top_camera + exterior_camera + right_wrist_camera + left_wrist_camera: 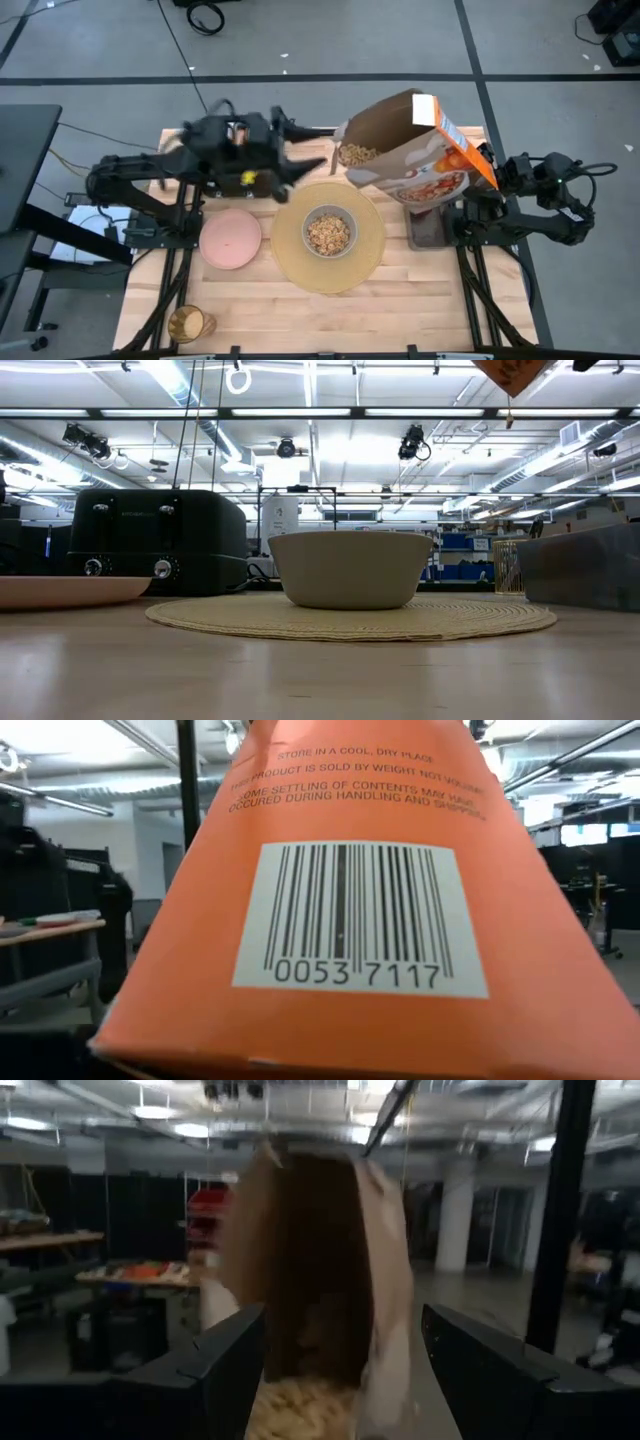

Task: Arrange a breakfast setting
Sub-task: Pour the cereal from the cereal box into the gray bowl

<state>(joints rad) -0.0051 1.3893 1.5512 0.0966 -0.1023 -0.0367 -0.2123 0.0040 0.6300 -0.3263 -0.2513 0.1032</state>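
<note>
The cereal box (415, 150) hangs tilted above the far right of the surface, its long axis running left-right: orange bottom end clamped in the right gripper (487, 168), open mouth pointing left toward the left gripper (318, 150), whose fingers stand apart just beside that mouth, touching nothing. The grey bowl (328, 231), already holding cereal, sits on the tan placemat (372, 250), nearer than the box mouth.

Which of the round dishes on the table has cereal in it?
The grey bowl on the placemat holds cereal; the pink plate left of it is bare.
</note>
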